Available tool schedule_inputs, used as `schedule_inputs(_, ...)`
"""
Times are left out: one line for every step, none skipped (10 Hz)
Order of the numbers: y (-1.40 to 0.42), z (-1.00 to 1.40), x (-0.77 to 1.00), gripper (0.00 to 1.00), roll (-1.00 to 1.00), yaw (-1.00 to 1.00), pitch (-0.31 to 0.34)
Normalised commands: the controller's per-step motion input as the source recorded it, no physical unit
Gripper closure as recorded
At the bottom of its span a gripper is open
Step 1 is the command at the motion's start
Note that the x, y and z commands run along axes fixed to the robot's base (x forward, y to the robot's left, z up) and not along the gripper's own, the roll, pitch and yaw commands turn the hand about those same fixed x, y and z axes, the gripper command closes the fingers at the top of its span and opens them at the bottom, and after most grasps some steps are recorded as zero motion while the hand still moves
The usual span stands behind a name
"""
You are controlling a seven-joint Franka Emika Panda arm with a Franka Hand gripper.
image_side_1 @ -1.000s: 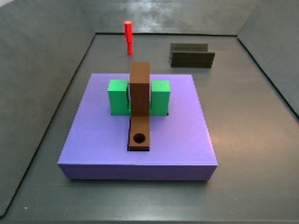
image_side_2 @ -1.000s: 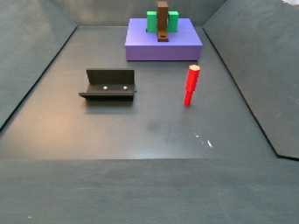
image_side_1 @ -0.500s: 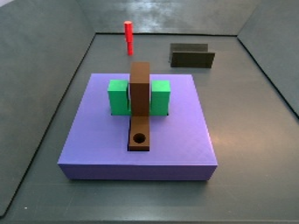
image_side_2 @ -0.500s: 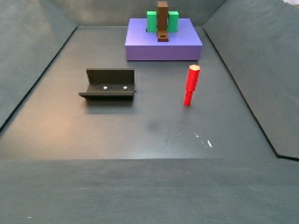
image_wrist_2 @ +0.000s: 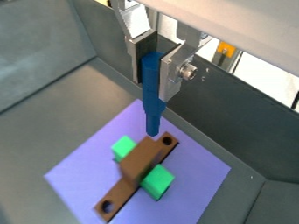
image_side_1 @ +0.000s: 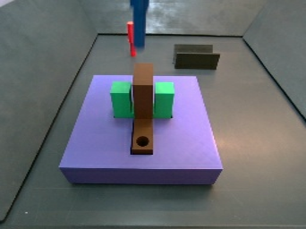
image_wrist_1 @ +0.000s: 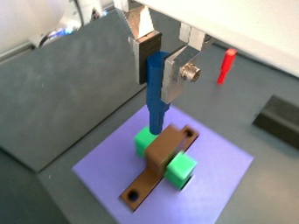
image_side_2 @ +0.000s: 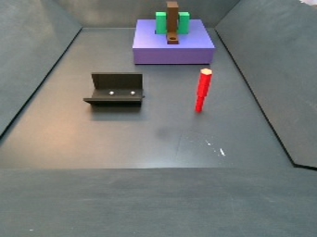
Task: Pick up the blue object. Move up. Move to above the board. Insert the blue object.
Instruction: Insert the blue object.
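Observation:
My gripper (image_wrist_1: 158, 77) is shut on the blue object (image_wrist_1: 156, 109), a slim blue peg held upright between the silver fingers; both wrist views show it (image_wrist_2: 152, 109). The peg hangs in the air above the board (image_wrist_1: 163, 162), a long brown plank lying across a green block on the purple slab. In a wrist view the peg's tip is over one end of the plank (image_wrist_2: 140, 171). In a side view only the peg's lower part (image_side_1: 139, 22) shows at the top edge, above the plank's (image_side_1: 142, 103) far end; the round hole (image_side_1: 143, 141) is at the near end. The fingers are out of both side views.
The green block (image_side_1: 122, 100) sits on the large purple slab (image_side_1: 180, 148). A thin red stick (image_side_2: 203, 90) stands upright on the floor beyond the slab. The dark fixture (image_side_2: 117, 89) stands on the floor. Grey walls enclose the floor.
The blue peg has come into a side view at the top edge, over the far end of the plank. Plank, block, red stick and fixture have not moved.

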Motion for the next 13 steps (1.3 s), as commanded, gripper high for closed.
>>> schedule_inputs(-0.8,-0.57,-0.02,1.0,0.14,0.05,-0.136)
schedule_inputs(-0.62,-0.46,0.0,1.0,0.0,0.01,-0.096)
schedule_inputs(-0.3,-0.53,0.02,1.0,-0.07,0.0,-0.071)
schedule_inputs(-0.17,-0.73,0.08,1.0,-0.05,-0.07,-0.109)
schedule_inputs(-0.12,-0.85,0.05,1.0,0.0,-0.03,-0.147)
schedule_inputs(-0.09,-0.71,0.0,1.0,0.02,0.0,-0.141)
schedule_inputs(-0.13,-0.4,0.0,1.0,0.07,0.0,-0.079)
schedule_inputs(-0.13,-0.33,0.0,1.0,0.11,0.0,-0.027)
schedule_inputs(-0.13,-0.35,0.0,1.0,0.1,0.0,-0.031)
schedule_inputs(-0.09,-0.29,0.0,1.0,0.05,0.0,0.0)
schedule_inputs(-0.08,-0.26,0.0,1.0,0.05,0.0,0.0)
schedule_inputs(-0.08,-0.27,0.01,1.0,0.07,0.0,0.0)
schedule_inputs(-0.06,-0.3,0.09,1.0,0.1,0.0,0.0)
